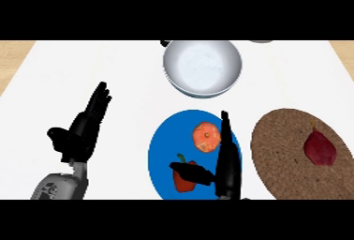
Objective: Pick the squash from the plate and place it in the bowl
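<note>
An orange squash [204, 136] lies on the blue plate [163, 150] at the centre. A red bell pepper [184, 180] with a green stem lies on the same plate, nearer to me. My right hand [225, 161] stands edge-on over the plate's right side, fingers straight and pointing away, right beside the squash; its thumb [192, 171] reaches over the pepper. It holds nothing. The grey bowl [202, 66] stands farther back, beyond the plate. My left hand [84, 126] rests open at the left, fingers up.
A brown round mat [290, 154] at the right carries a dark red pointed vegetable [321, 148]. The counter top is white, with wood showing at both far corners [14, 56].
</note>
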